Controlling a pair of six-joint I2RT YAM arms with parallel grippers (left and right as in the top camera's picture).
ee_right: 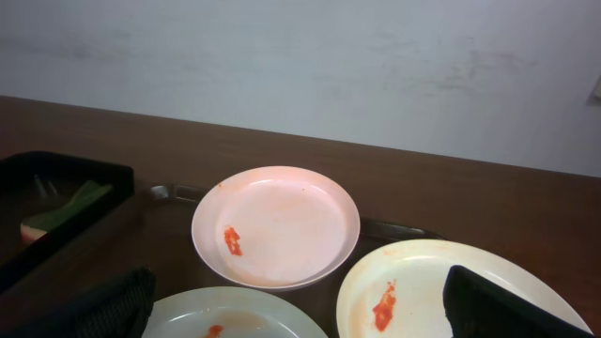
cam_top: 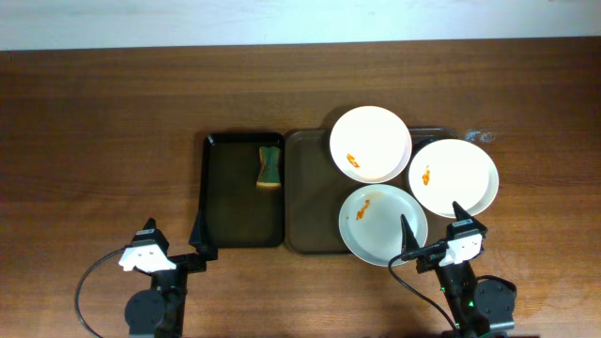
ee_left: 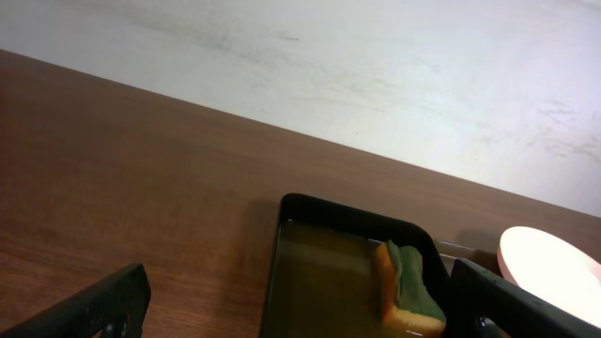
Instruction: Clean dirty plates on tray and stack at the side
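Both arms sit at the near edge of the tabletop, and nothing is gripped. Your left claw is spread wide and empty, with one finger over the near-left corner of the black tray and the other out over bare wood. Your right claw is also wide open and empty. One fingertip is over the near plate and the other over the near rim of the right plate. Neither tip touches anything. The brown tray lies just right of the black tray, its short side next to the black tray's long side. All three plates crowd its right half. The far plate overhangs the far rim, the right plate sticks out past the right end, and the near plate hangs over the near rim. Their edges meet or overlap, and you can't tell which sits on top. Each plate carries a small orange smear, the far one near its near-left edge, the right one on its left side and the near one in its far-left part. A yellow-green sponge lies flat, green side up, in the far-right part of the black tray, close to the wall shared with the brown tray. No plate is off to the side, so no stack has started.
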